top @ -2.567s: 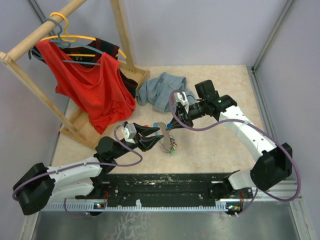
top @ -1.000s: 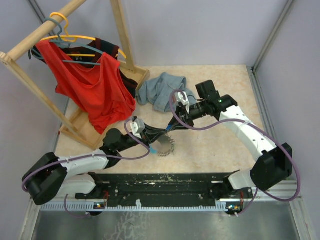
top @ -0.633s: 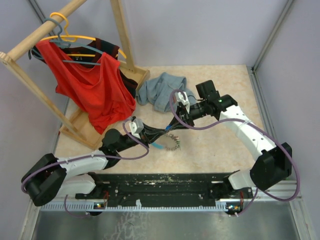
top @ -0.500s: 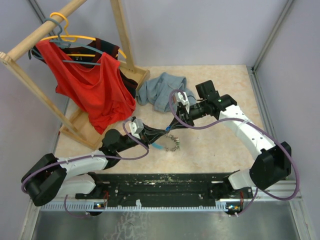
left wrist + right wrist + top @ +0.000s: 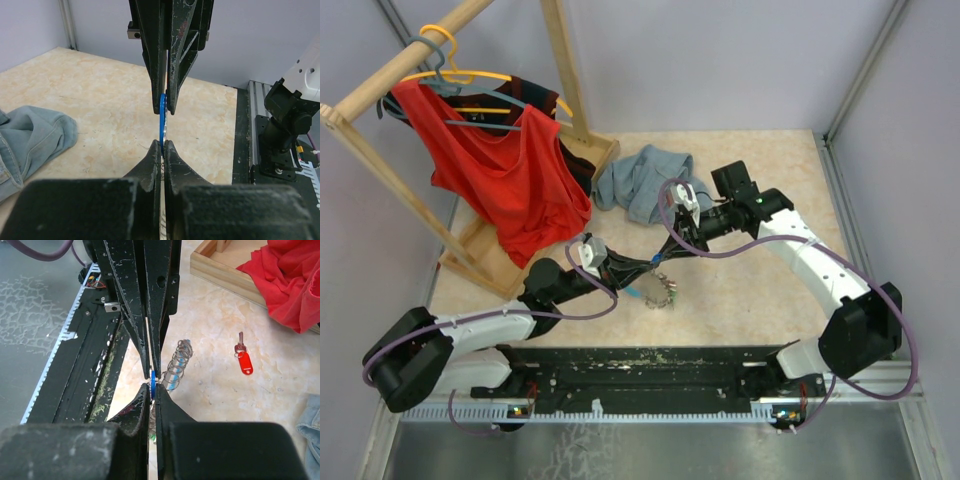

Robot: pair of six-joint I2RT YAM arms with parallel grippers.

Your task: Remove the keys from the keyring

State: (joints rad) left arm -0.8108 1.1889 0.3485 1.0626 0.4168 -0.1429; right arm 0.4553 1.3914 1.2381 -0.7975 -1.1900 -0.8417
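Over the middle of the table my two grippers meet tip to tip. A thin blue key (image 5: 162, 120) head, seen edge-on, spans both pairs of jaws. My left gripper (image 5: 161, 144) is shut on its near end and my right gripper (image 5: 162, 107) is shut on its far end. In the right wrist view the blue key (image 5: 152, 376) sits between my right gripper (image 5: 152, 386) and left gripper (image 5: 152, 367). The keyring (image 5: 177, 365), a coil of silvery rings with light blue inside, hangs just beside them. From above, the keyring (image 5: 663, 292) dangles below the tips. A red key (image 5: 243, 361) lies loose on the table.
A grey-blue cloth garment (image 5: 642, 180) lies bunched behind the grippers. A wooden clothes rack (image 5: 570, 80) with a red shirt (image 5: 510, 170) on hangers stands at the back left. The black rail (image 5: 650, 365) runs along the near edge, and metal frame posts (image 5: 860, 70) rise at the right.
My left gripper's jaws have closed onto the blue key. The hanging keyring has swung a little to the right. The left arm has barely moved.
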